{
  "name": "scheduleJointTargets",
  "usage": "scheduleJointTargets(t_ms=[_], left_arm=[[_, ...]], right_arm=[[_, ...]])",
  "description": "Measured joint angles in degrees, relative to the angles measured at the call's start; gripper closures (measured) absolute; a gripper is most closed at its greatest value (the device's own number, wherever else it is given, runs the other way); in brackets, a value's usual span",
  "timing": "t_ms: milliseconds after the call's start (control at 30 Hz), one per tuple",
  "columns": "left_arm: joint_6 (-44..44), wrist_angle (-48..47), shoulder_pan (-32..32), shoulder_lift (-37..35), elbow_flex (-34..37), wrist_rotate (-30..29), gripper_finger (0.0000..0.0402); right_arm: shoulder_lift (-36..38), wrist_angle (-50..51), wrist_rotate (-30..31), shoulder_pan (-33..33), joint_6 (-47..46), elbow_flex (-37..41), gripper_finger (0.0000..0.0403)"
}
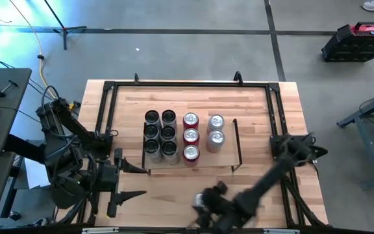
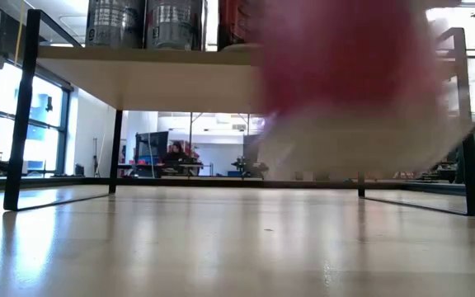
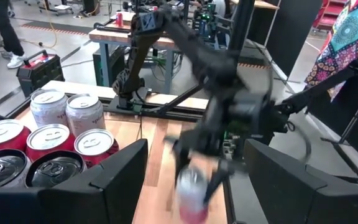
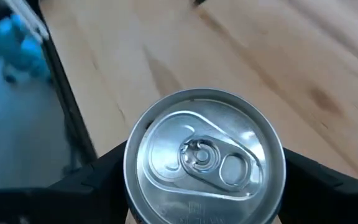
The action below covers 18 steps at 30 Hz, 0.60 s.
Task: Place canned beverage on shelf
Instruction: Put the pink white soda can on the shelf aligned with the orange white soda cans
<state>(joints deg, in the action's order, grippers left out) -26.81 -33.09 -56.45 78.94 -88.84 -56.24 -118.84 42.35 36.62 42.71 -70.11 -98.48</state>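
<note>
Right wrist view: can (image 4: pixel 204 155) upright between the right fingers (image 4: pixel 98 171)

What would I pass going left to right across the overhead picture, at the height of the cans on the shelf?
Left arm → six dark cans → three red cans → two silver cans → the shelf and its black wire end → right arm.

Two dark, near-black arms are seen, built of boxy jointed segments. The left arm (image 1: pixel 76 153) carries black cabling looped at its base, toward nine o'clock on the table. Its fingers (image 3: pixel 114 177) are broad, flat, matte black wedges. The right arm (image 1: pixel 274 172) is slimmer, with cable looped beside its wrist housing.
</note>
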Motion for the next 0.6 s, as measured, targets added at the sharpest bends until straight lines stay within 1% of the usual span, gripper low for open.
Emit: scheduleJointTargets(t_ms=[67,133,200,233,367,467,600], left_arm=[[0.07,-0.03,-0.22,0.0,0.0,-0.02,0.0145],[0.91,0.01,-0.24,0.0,0.0,0.02,0.0145],[1.98,-0.04,-0.24,0.0,0.0,0.04,0.0145],[2.47,0.03,-0.24,0.0,0.0,0.02,0.0145],[3.35,0.02,0.54,-0.03,0.0,-0.03,0.0145],[3.36,0.03,1.24,-0.04,0.0,0.04,0.0145],[2.21,0.03,1.85,-0.06,0.0,0.33,0.0145]], right_arm=[[2.05,6.05,5.7,3.37,-8.61,0.0,0.0118],[4.01,10.95,11.03,6.46,-14.99,0.0,0.0118],[6.14,14.18,15.97,8.56,-17.49,0.0,0.0118],[7.21,15.94,17.28,8.86,-17.81,-0.04,0.0118],[10.89,22.13,17.88,7.48,-18.31,-0.02,0.0118],[14.63,24.69,18.84,5.34,-15.41,-0.02,0.0118],[18.81,28.87,18.53,2.32,-13.45,-0.04,0.0118]])
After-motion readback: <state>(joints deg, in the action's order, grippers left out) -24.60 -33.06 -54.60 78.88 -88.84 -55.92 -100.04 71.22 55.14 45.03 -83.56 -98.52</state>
